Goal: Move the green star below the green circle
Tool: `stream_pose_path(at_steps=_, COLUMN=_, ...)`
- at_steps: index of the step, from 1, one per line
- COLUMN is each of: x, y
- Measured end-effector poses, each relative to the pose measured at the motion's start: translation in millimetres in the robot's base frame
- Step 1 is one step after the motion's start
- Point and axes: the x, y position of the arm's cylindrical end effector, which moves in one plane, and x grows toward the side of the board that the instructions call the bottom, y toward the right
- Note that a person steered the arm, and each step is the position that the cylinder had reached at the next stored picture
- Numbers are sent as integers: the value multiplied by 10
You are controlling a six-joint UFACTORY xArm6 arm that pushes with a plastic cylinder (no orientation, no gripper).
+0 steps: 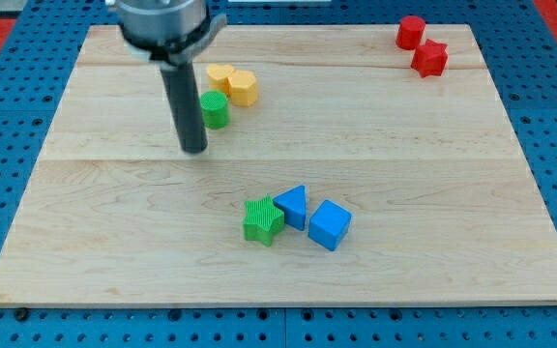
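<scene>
The green star (262, 220) lies on the wooden board below its middle, touching the blue triangle (293, 206) on its right. The green circle (215, 109) stands in the upper left part of the board, just below the yellow blocks. My tip (193, 150) rests on the board just left of and slightly below the green circle, well above and left of the green star. The rod rises straight up to the arm's dark mount at the view's top.
A blue cube (330, 224) sits right of the blue triangle. Two yellow blocks (233, 83) touch each other above the green circle. A red cylinder (411, 32) and a red star (430, 59) sit at the top right corner. The board's edge (278, 305) borders a blue pegboard.
</scene>
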Motion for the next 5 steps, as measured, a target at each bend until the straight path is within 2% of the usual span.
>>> stream_pose_path(at_steps=2, x=1307, y=-11)
stream_pose_path(at_steps=3, x=1536, y=513)
stream_pose_path(at_steps=4, x=1536, y=1131)
stream_pose_path(at_steps=5, x=1407, y=1173)
